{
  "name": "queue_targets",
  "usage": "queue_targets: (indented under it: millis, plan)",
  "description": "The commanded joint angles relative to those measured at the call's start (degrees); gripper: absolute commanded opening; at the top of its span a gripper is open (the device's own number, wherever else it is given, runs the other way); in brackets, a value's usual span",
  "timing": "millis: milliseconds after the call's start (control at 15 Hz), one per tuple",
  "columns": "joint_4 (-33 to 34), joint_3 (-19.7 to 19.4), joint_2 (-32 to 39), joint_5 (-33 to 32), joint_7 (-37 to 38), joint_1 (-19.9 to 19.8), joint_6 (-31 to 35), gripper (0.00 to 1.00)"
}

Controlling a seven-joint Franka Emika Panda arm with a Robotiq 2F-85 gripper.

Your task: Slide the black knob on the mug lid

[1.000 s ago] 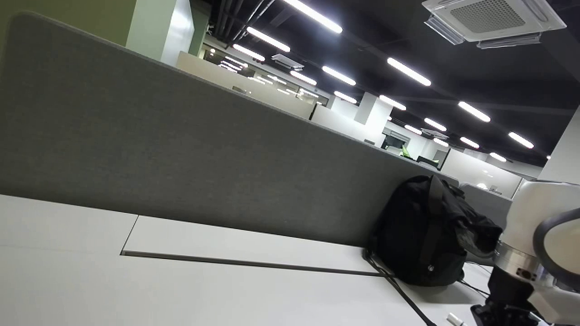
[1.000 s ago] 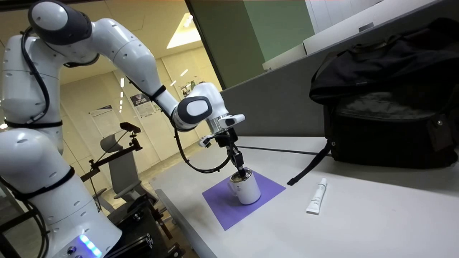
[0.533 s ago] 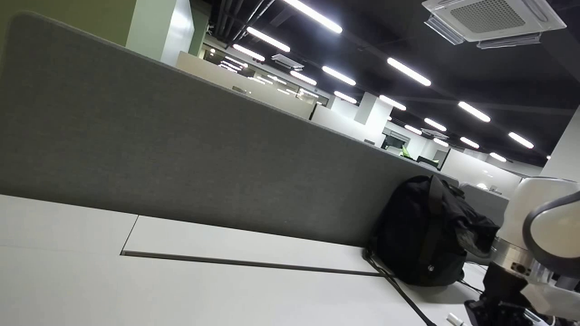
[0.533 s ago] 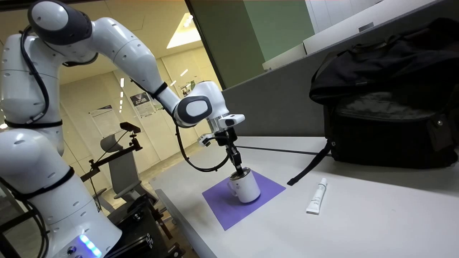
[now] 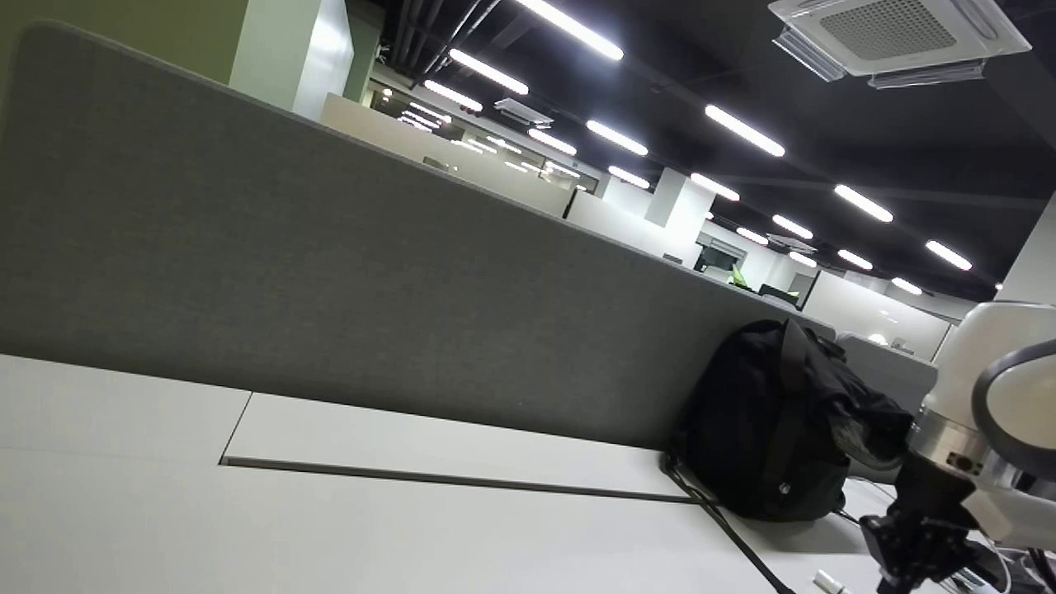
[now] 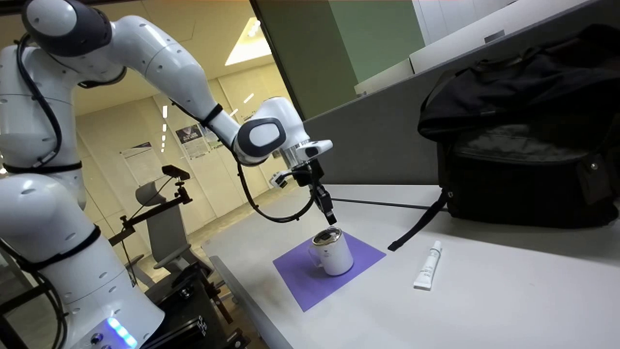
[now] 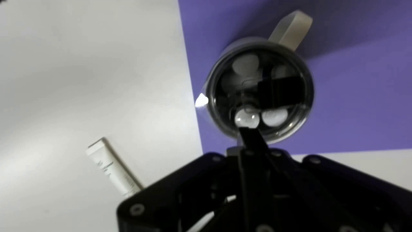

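Note:
The white mug (image 6: 334, 256) stands upright on a purple sheet (image 6: 295, 274). Its clear lid (image 6: 328, 236) has a shiny rim; in the wrist view the lid (image 7: 236, 85) fills the rim circle and the mug handle (image 7: 291, 30) points up. The black knob (image 7: 281, 92) is a dark rectangle on the right half of the lid. My gripper (image 6: 332, 220) is shut and empty, just above the lid and apart from it. In the wrist view its fingertips (image 7: 249, 129) overlap the lid's lower edge, below the knob. The mug is out of view in an exterior view (image 5: 887, 582) showing my gripper.
A white tube (image 6: 428, 266) lies on the white table, also in the wrist view (image 7: 112, 168). A black backpack (image 6: 523, 160) with a trailing strap (image 6: 419, 223) stands against the grey partition (image 6: 378, 145). The table's edge (image 6: 242, 295) is on the robot's side.
My gripper was down at the lid in the earlier frames. It has now risen off it and its tips moved slightly up in an exterior view. The mug shifted very slightly.

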Motion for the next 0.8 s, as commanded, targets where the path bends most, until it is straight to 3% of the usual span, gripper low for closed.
queue_targets:
  millis: [0, 133, 200, 333, 733]
  plan:
    - [-2.2, -2.2, -8.1, -3.2, 1.8, 0.7, -0.4, 0.0]
    - [-2.8, 0.3, -11.7, -0.6, -1.9, -1.8, -0.3, 0.0]
    - [-3.3, 2.1, -13.4, 1.9, -4.7, -3.3, 0.0, 0.26]
    - [-3.9, 3.7, -16.1, 5.3, -7.7, -4.6, -1.0, 0.33]
    - [-6.8, 6.1, -24.0, 15.2, -18.8, -6.7, -6.6, 0.73]
